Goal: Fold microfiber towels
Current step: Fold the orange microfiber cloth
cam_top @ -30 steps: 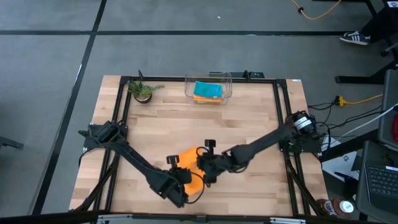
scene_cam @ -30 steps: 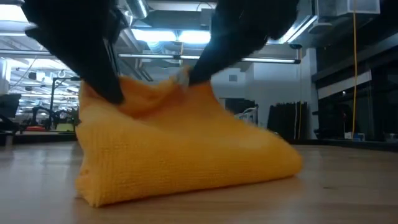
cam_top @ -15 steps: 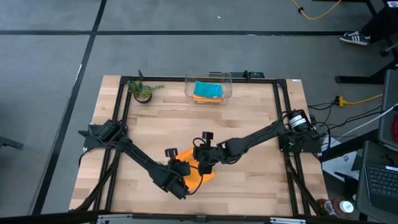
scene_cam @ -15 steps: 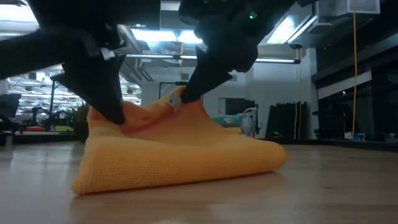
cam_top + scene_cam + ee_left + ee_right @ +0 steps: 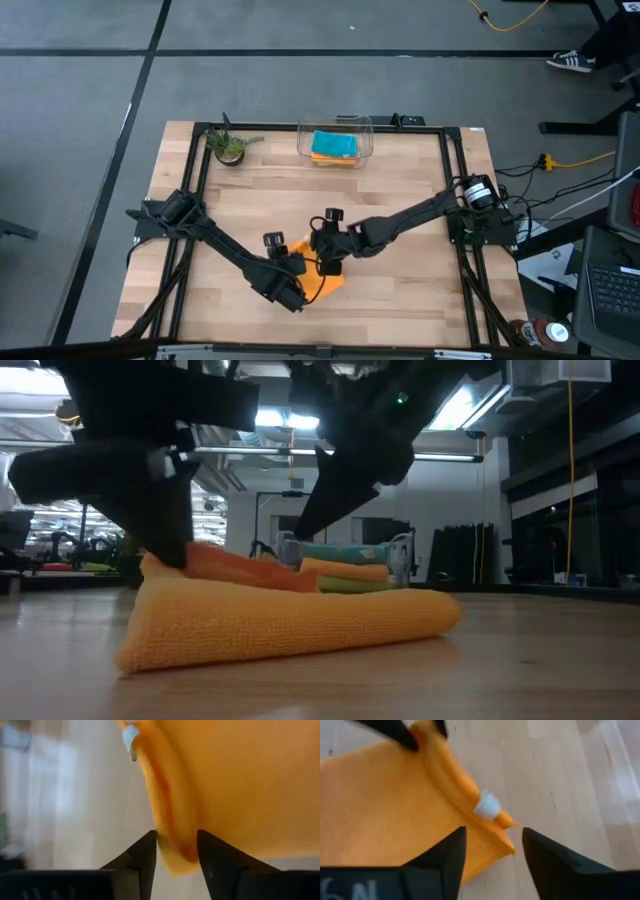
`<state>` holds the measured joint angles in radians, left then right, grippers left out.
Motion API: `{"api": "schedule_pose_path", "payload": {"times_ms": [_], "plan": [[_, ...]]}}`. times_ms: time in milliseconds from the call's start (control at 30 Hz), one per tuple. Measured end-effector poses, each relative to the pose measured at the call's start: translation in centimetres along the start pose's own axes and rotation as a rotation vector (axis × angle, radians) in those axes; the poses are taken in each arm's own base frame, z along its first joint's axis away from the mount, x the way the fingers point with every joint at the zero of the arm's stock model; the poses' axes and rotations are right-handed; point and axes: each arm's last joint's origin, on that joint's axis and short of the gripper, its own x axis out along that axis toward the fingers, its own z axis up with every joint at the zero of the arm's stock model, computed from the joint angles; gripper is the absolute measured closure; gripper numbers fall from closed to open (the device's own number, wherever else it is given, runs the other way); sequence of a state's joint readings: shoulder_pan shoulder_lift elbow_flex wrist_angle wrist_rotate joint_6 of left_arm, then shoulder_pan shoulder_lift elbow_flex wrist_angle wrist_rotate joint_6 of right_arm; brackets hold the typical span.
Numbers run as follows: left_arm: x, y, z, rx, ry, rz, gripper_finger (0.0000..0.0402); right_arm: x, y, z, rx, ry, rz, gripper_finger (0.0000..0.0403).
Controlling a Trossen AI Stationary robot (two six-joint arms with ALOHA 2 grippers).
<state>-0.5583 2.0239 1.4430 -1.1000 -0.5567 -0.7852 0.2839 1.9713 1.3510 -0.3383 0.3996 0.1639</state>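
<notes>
High view hides most of the orange towel (image 5: 322, 283) under both grippers at the table's (image 5: 400, 190) near middle. Left gripper (image 5: 176, 851) releases its folded edge; right gripper (image 5: 492, 847) stands open above a corner. Behind sits a clear bin (image 5: 335, 141) holding folded towels (image 5: 333, 146), beside a small plant (image 5: 230, 147). Since earlier, the raised fold has dropped flat.
</notes>
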Motion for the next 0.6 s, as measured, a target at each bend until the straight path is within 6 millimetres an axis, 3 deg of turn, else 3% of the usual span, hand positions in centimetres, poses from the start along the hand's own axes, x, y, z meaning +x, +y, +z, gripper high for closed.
{"api": "schedule_pose_path", "payload": {"times_ms": [133, 333, 600], "plan": [[-1.1, 0.6, 0.3, -0.048, 0.028, 0.028, 0.0259, 0.1, -0.2, -0.1, -0.013, 0.022, -0.006, 0.0174], [-4.1, 0.2, 0.9, -0.062, -0.009, -0.005, 0.0258, -1.1, 0.2, -0.3, -0.035, 0.132, -0.015, 0.0167], [-6.5, -3.9, 0.9, -0.160, -0.222, -0.258, 0.0258, -3.0, 3.2, -1.7, -0.091, 0.254, 0.097, 0.0167]]}}
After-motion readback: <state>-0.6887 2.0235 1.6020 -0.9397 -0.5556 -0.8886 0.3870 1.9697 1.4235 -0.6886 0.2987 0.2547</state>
